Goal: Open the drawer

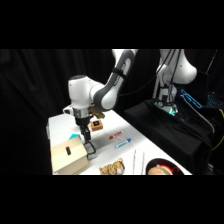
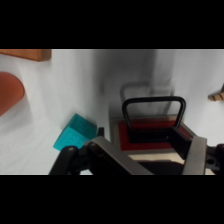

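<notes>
The drawer is seen at the lower left of the side view, on the white table. The gripper is lowered at its right edge. In the wrist view, the black wire handle stands at centre right, between the gripper's two spread fingers; contact cannot be told. A teal block lies at the lower left, and markers are seen mid-table.

Brightly lit white table against black backdrop; both views soft, blurred; dark shadow above the handle.
</notes>
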### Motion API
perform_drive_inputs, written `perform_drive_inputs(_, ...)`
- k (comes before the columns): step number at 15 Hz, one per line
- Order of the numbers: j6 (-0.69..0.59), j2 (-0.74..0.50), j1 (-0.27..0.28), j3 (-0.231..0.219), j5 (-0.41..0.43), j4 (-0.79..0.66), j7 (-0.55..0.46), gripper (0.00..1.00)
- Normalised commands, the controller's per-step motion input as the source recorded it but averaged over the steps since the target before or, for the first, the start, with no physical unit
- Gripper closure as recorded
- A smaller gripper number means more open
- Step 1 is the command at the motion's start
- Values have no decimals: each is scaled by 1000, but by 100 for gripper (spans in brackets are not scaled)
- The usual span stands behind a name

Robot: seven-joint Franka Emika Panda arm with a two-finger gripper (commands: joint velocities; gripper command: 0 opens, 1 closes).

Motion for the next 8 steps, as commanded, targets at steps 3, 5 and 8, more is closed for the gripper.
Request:
perform_drive_inputs(3, 212, 46, -166, 148, 176, 10, -273, 0)
perform_drive_inputs(5, 248, 13, -147, 163, 186, -50, -280, 0)
perform_drive_inputs(8, 253, 23, -140, 167, 185, -59, -293, 0)
